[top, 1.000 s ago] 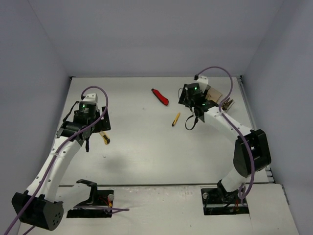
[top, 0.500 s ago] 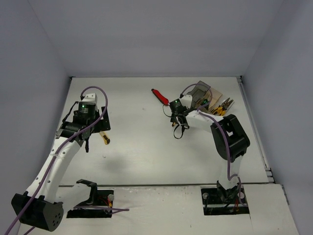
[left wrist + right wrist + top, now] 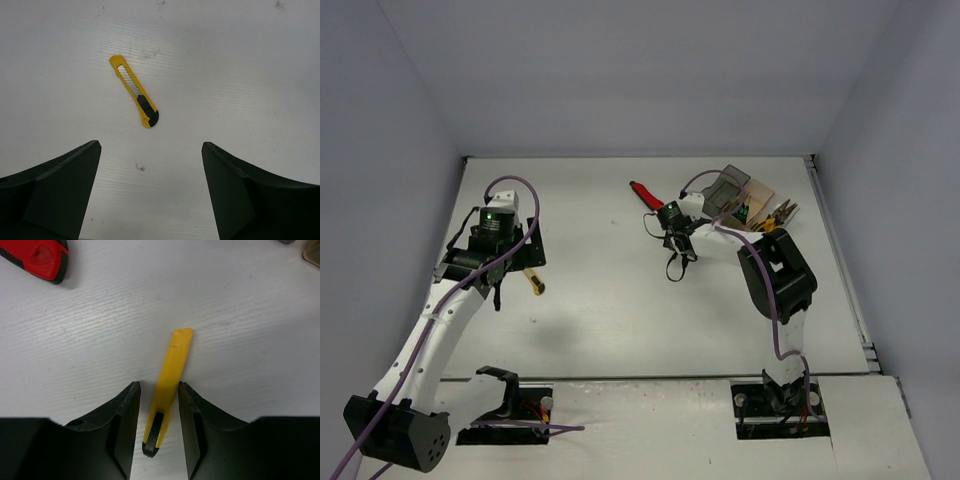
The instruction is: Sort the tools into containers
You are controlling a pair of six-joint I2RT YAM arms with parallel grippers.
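A yellow utility knife (image 3: 167,375) lies flat on the table between the fingertips of my right gripper (image 3: 157,386). The jaws are narrowly open around it: the right finger touches it and a small gap shows on the left. In the top view this gripper (image 3: 678,243) is low over the table's middle. A red utility knife (image 3: 645,196) lies just beyond it and also shows in the right wrist view (image 3: 40,257). My left gripper (image 3: 150,146) is wide open and empty above a second yellow utility knife (image 3: 135,92), which lies at the left in the top view (image 3: 534,281).
Three bins stand in a row at the back right: dark grey (image 3: 725,189), tan (image 3: 756,200) and clear (image 3: 782,213), the clear one holding orange-handled pliers. The side walls are close by, and the arm bases are at the near edge.
My right arm has swung left, away from the bins, and come down with its fingers on either side of the yellow knife. The left arm has not moved.
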